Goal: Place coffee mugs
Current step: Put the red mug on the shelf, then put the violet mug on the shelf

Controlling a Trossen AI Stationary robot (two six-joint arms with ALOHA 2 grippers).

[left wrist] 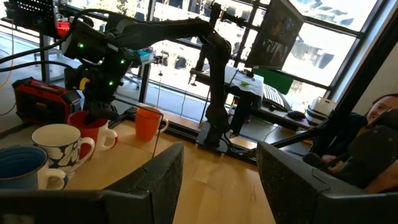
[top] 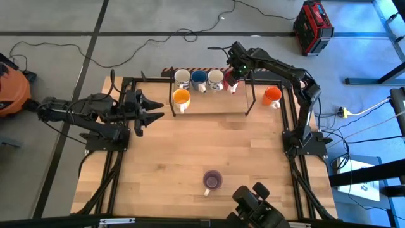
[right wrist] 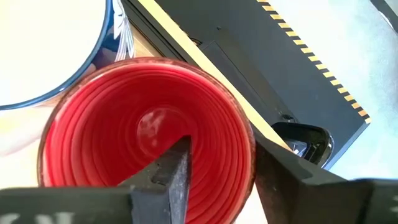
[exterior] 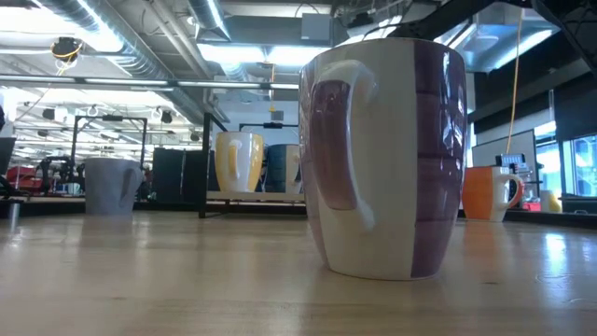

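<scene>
We see the right pincer (top: 233, 78) reaching to the far edge of the table (top: 190, 158), where its open fingers straddle the wall of the red mug (top: 230, 82): in the right wrist view one finger (right wrist: 177, 177) sits inside the ribbed red mug (right wrist: 146, 137) and the other outside its rim, so the rim is between them but not gripped. The red mug stands at the right end of a row along the far edge, touching or just beside the white mug with blue pattern (top: 216, 79); next come the blue mug (top: 199, 78) and the white mug (top: 183, 78) toward the left. The yellow-orange mug (top: 181, 97) stands just in front of that row, on the side of the white one. The orange mug (top: 272, 95) stands apart near the far right corner, beside the right arm's frame. The purple mug (top: 212, 180) stands alone close to the near edge, well apart from the others; in the low view it fills the middle, upright, with its handle (exterior: 336, 140) turned toward the camera. In the same low view we also see a grey mug (exterior: 110, 185) far off on the left, the yellow-orange mug (exterior: 238, 161) and the orange mug (exterior: 490, 192) on the right. The left pincer (top: 152, 107) hangs over the left edge of the table with its fingers (left wrist: 155, 180) spread and holding nothing. A person (left wrist: 379, 115) shows in the room beyond the table in the left wrist view.
</scene>
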